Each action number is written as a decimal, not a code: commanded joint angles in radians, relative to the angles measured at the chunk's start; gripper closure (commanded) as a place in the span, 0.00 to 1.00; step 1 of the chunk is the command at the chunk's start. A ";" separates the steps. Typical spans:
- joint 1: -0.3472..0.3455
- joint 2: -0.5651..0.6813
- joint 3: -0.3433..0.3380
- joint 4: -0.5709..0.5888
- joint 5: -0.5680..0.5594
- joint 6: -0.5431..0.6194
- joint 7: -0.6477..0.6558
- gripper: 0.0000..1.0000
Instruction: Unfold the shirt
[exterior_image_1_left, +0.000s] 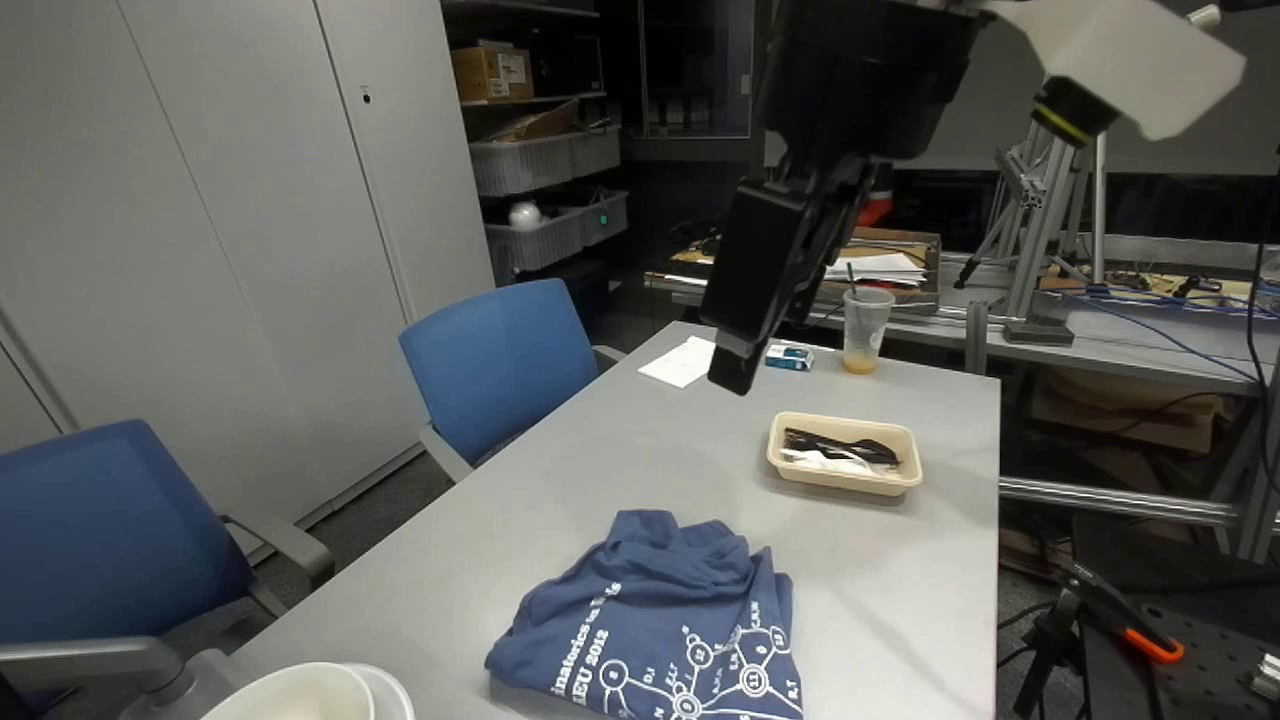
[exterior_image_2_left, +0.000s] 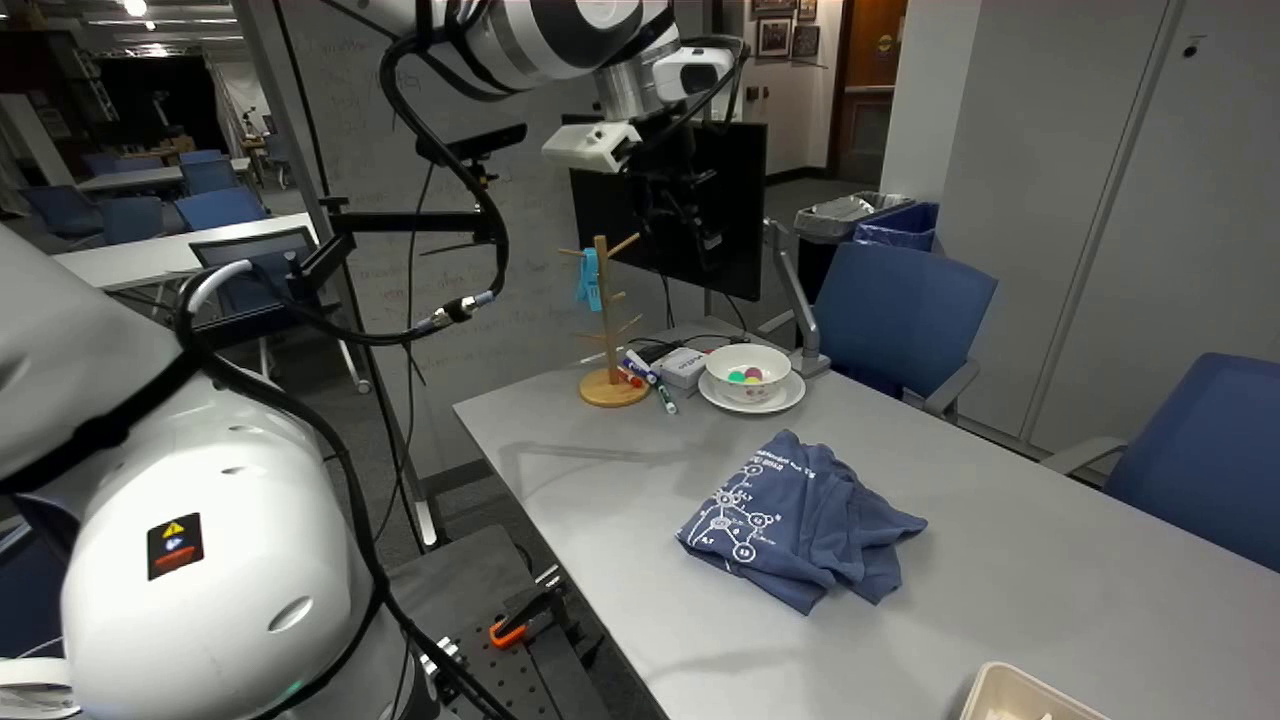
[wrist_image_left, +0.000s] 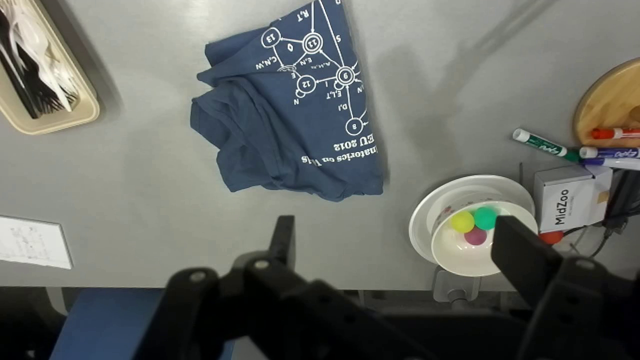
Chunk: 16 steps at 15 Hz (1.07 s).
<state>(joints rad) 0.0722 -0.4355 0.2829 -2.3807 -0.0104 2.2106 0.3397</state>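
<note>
The blue shirt (exterior_image_1_left: 650, 625) lies folded and rumpled on the grey table, seen in both exterior views. In the wrist view, white letters and a line drawing of circles show on part of the shirt (wrist_image_left: 320, 115), while its left and lower left portion is bunched in creases. Some of the fabric is tucked under and hidden. High above the tabletop hangs my gripper (wrist_image_left: 396, 222), its two black fingers spread far apart with nothing held. It is clear of the shirt, which appears above the fingertips in the wrist view.
A beige tray of cutlery (exterior_image_1_left: 845, 485) sits on the table near a plastic cup (exterior_image_1_left: 865, 325). Beyond the shirt are a white bowl (exterior_image_2_left: 748, 393) with colored balls on a plate, several markers (exterior_image_2_left: 663, 398) and a wooden peg stand (exterior_image_2_left: 606, 330). Blue chairs (exterior_image_1_left: 500, 360) line the table's edge.
</note>
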 joint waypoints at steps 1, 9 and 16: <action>0.015 0.002 -0.014 0.002 -0.008 -0.003 0.006 0.00; -0.005 0.020 -0.031 -0.009 -0.029 0.002 0.002 0.00; -0.040 0.099 -0.098 -0.087 -0.071 -0.008 0.000 0.00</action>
<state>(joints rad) 0.0460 -0.3734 0.2011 -2.4494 -0.0581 2.2103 0.3380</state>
